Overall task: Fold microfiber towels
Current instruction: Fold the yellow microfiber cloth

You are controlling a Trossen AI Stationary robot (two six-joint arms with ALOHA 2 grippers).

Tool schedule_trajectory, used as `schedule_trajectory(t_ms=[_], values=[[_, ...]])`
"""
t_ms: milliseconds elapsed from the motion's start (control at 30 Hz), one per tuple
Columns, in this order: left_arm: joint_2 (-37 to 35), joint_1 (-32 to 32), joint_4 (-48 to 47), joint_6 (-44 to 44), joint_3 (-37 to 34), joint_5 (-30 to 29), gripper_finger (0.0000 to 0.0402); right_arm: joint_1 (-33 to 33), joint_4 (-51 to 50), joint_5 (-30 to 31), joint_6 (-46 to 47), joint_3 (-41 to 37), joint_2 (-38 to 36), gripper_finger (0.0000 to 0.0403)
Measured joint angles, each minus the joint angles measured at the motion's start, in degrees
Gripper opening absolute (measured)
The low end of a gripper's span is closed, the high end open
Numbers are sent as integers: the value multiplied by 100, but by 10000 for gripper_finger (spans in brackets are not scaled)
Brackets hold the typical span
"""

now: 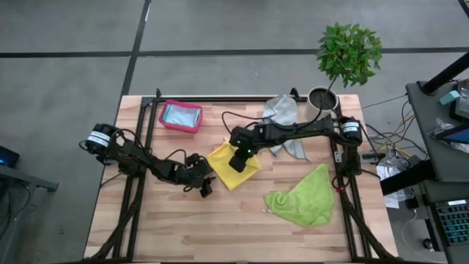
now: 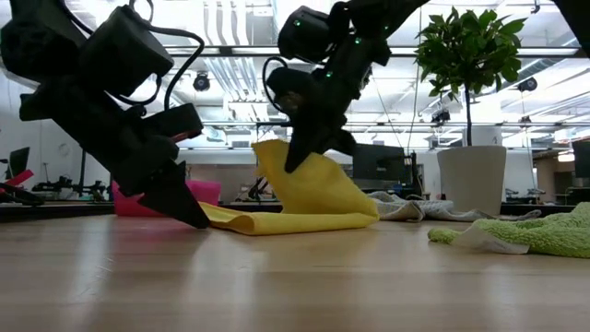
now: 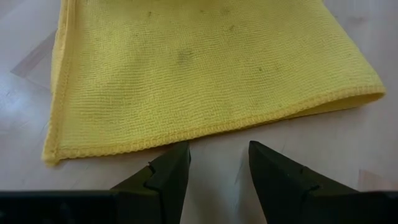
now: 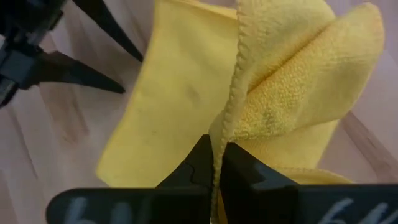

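Pinching a raised edge of the yellow towel (image 1: 233, 166) mid-table, the right gripper (image 4: 216, 163) is farther back, while the left gripper (image 3: 217, 168) waits open, empty, just beside its flat edge.

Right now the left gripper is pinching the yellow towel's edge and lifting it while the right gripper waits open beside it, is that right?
No, the arms are swapped. In the right wrist view the right gripper pinches the yellow towel and lifts its edge; in the left wrist view the left gripper waits open beside it.
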Motion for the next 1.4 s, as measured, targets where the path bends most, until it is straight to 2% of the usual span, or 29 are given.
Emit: schedule_trajectory(t_ms=[567, 700, 867, 1067, 1200, 1400], values=[[3, 2, 41, -10, 0, -20, 154, 162, 916, -125, 163, 2, 502, 14], [7, 4, 77, -12, -2, -22, 154, 187, 1111, -146, 290, -1, 681, 45], [7, 4, 101, -12, -2, -22, 154, 187, 1248, -183, 290, 2, 654, 110], [7, 4, 108, -12, -4, -22, 154, 209, 1782, -590, 325, 2, 640, 177], [7, 4, 114, -12, -4, -22, 154, 239, 1791, -587, 379, 2, 636, 199], [7, 4, 121, -12, -4, -21, 154, 239, 1783, -389, 382, 2, 636, 206]])
